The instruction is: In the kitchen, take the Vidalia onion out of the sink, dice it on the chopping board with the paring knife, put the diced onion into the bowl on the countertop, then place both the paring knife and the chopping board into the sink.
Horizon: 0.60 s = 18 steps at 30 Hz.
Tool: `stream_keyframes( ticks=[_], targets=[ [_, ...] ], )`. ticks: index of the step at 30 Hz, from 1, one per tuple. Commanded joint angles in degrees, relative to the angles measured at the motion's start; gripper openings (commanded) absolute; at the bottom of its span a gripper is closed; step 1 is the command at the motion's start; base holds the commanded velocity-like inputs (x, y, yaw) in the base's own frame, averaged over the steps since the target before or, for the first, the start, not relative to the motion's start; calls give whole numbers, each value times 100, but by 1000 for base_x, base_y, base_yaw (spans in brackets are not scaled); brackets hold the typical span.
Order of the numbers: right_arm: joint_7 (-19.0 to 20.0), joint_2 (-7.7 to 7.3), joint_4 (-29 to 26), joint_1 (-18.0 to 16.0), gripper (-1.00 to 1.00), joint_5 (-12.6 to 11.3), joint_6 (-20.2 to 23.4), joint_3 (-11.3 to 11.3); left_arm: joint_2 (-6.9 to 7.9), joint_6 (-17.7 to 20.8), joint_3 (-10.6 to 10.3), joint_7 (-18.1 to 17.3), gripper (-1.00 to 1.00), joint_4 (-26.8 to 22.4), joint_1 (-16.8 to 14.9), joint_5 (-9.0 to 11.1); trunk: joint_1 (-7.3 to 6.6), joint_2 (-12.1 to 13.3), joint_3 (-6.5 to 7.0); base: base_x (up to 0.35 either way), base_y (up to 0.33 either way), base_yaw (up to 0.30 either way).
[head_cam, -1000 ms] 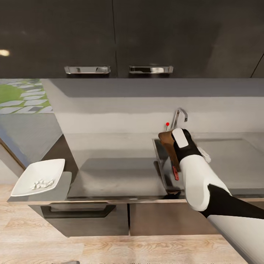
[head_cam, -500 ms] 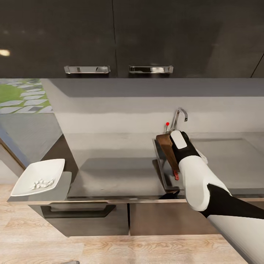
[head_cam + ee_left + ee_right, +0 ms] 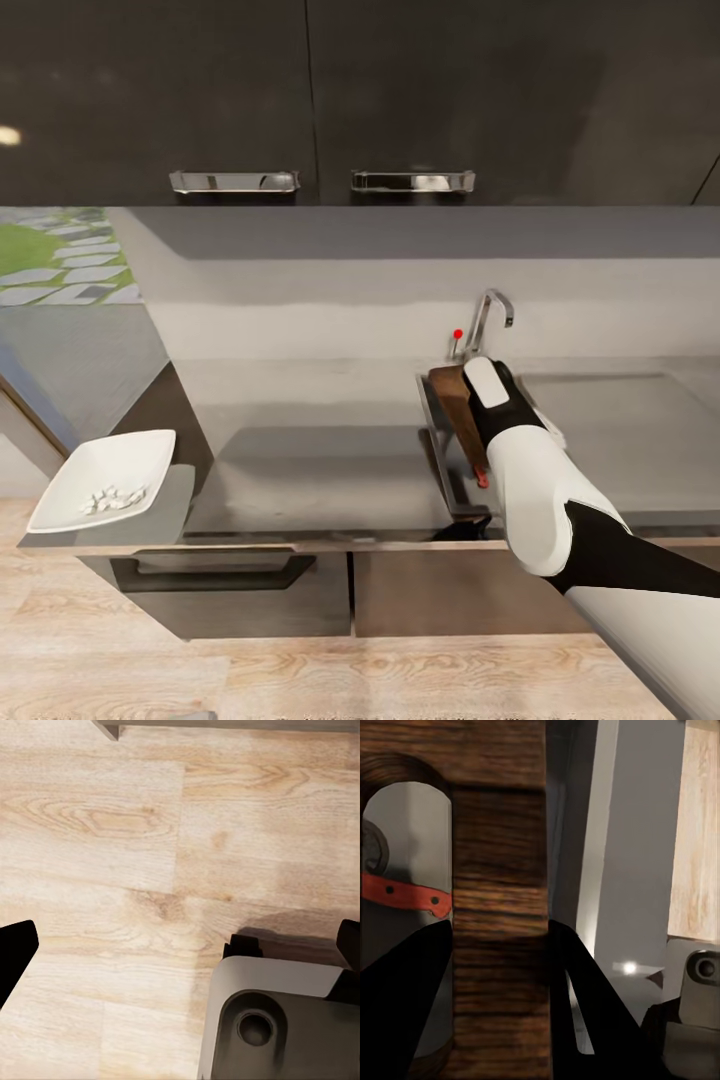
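Observation:
The dark brown chopping board [image 3: 456, 408] stands on edge, tilted, inside the sink [image 3: 438, 470], below the faucet. My right gripper [image 3: 499, 1009] is shut on it, and its black fingers [image 3: 589, 1009] pinch the strip between the board's grip hole and its outer edge. The paring knife's red handle [image 3: 482, 478] lies in the basin beside the board and shows through the board's grip hole [image 3: 405, 894]. At the countertop's [image 3: 320, 470] far left sits the white bowl [image 3: 100, 480], holding the diced onion pieces [image 3: 112, 497]. My left gripper [image 3: 180, 945] hangs open over the wooden floor.
A chrome faucet [image 3: 490, 318] with a red knob [image 3: 458, 334] rises behind the sink, and the steel drainboard [image 3: 620, 430] lies to its right. Dark upper cabinets [image 3: 320, 100] hang above, close to my head. My own base [image 3: 277, 1020] sits under the left gripper.
My right gripper has carried the chopping board slightly left and lower into the sink. The head view has tilted a little, shifting the whole picture.

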Motion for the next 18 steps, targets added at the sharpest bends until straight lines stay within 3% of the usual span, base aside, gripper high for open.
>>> stream_keyframes(
  ticks=[1,13,18],
  targets=[
    [-13,5,36,-6,-100,2,57,-21,-3,-32,-48,2,100,20,-9,37,3,-12,-20,0,0,0],
    [-13,5,136,-5,-100,-1,-87,-30,8,-29,-48,2,100,20,-9,37,3,-12,-131,1,0,0],
    [-10,5,137,-6,-100,1,-88,-30,14,-26,-48,2,100,20,-9,37,3,-12,-177,177,-116,0]
  ],
)
